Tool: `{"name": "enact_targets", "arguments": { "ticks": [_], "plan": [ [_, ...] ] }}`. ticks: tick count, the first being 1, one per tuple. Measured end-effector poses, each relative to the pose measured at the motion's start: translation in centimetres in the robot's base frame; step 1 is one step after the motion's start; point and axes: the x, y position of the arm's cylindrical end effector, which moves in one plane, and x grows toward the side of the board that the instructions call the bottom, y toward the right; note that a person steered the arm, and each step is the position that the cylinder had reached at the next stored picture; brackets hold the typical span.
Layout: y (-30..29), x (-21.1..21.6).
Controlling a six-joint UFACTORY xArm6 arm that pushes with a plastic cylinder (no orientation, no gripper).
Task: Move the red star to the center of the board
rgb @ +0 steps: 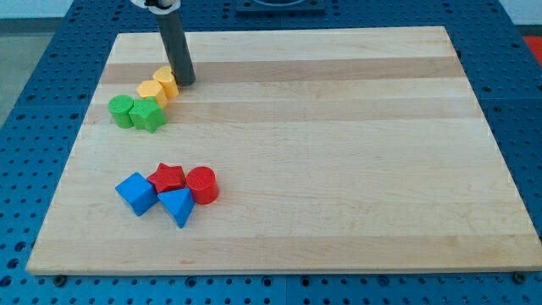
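Observation:
The red star (168,177) lies at the view's lower left of the wooden board (339,152). It touches a red cylinder (202,185) on its right, a blue cube (135,193) on its left and a blue triangular block (177,206) below it. My tip (185,82) stands at the view's upper left, far above the red star. It is right next to a yellow block (165,81).
A second yellow block (151,91) sits below and left of the first. A green cylinder (121,110) and a green star-like block (148,116) lie just under the yellow ones. A blue perforated table surrounds the board.

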Motion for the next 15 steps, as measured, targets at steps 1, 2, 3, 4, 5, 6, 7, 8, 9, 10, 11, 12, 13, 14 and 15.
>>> {"name": "enact_targets", "arguments": {
  "ticks": [1, 2, 3, 4, 5, 6, 7, 8, 9, 10, 11, 12, 13, 14, 15],
  "plan": [
    [3.2, 0.8],
    [4.6, 2.0],
    [4.6, 3.9],
    [4.6, 8.5],
    [4.6, 8.5],
    [1.3, 12.4],
    [0.4, 13.3],
    [0.2, 13.3],
    [-3.4, 14.8],
    [-7.5, 15.8],
    [-8.9, 16.1],
    [-12.1, 16.7],
    [-12.0, 20.4],
    [-11.4, 23.5],
    [-11.4, 24.2]
  ]
}}
